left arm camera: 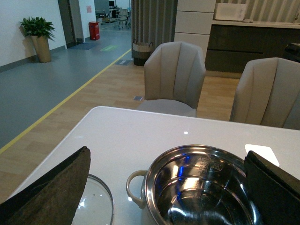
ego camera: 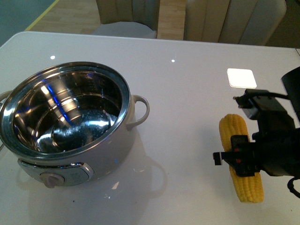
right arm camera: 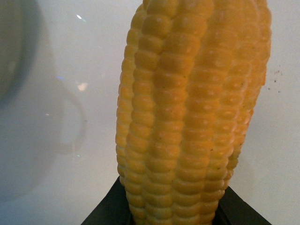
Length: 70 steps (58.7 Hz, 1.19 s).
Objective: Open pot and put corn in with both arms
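Yellow corn cob (ego camera: pixel 233 131): we see it held just above the white worktop (ego camera: pixel 187 93), well apart from the pot and on its right, with its length running away from us.
Right end effector (ego camera: pixel 236 159): it straddles the middle of the cob. In the right wrist view dark fingers (right arm camera: pixel 110 208) flank the kernels on both sides, and they are pressing on it. We judge a mid-length hold is chosen so the cob stays level when lifted.
Pot (ego camera: pixel 110 150): it stands open on the left of the worktop, its steel inside bare and its knob (ego camera: pixel 50 179) facing us. With the mouth uncovered, we take the opening step as done.
Glass lid (left arm camera: pixel 96 206): it lies flat on the worktop just beside the pot's handle, off to one side, which keeps the route from the cob free.
Left end effector (left arm camera: pixel 166 154): its fingers are spread wide with nothing between them, and it hangs above the pot and lid.
Stage: we judge the pickup is in hand; the cob is already raised.
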Motion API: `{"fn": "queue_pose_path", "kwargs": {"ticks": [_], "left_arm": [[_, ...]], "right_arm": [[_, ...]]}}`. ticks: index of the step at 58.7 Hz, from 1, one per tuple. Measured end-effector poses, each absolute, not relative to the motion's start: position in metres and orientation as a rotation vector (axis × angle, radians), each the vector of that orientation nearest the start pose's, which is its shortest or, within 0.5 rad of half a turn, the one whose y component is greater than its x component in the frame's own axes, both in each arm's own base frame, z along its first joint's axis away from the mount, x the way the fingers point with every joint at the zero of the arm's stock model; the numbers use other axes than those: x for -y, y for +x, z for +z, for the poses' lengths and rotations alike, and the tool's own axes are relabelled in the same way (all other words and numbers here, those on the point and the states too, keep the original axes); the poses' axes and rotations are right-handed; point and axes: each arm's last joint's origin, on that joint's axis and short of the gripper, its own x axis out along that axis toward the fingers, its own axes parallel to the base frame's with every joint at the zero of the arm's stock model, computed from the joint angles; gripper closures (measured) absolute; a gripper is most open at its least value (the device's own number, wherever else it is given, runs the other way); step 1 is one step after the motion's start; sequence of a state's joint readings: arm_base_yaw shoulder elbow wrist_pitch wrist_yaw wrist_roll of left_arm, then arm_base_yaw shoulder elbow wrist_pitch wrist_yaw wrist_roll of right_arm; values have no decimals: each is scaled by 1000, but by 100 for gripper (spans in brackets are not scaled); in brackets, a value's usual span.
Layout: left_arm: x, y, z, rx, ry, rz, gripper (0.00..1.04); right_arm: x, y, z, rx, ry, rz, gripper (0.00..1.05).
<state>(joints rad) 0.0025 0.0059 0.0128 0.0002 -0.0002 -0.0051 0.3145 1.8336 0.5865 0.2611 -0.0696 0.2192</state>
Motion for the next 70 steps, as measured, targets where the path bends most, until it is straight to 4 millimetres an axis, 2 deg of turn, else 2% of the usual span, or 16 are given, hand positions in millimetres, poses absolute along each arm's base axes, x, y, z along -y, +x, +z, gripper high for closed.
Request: {"fn": "queue_pose_path", "kwargs": {"ticks": [11, 27, 36, 47, 59, 70], "left_arm": [[0, 97, 167, 7, -5, 3, 7], [0, 97, 167, 7, -5, 3, 7], [0, 97, 167, 7, -5, 3, 7], [0, 97, 167, 7, -5, 3, 7], [0, 97, 167, 7, -5, 3, 7], [0, 97, 167, 7, -5, 3, 7]], "right_arm": [[-95, 266, 105, -937, 140, 288, 81], [-115, 294, 149, -852, 221, 325, 73], [-135, 309, 170, -816, 259, 361, 73], [-167, 319, 178, -822, 265, 412, 72], [-200, 328, 177, -848, 240, 452, 69], [-221, 339, 174, -867, 235, 467, 67]]}}
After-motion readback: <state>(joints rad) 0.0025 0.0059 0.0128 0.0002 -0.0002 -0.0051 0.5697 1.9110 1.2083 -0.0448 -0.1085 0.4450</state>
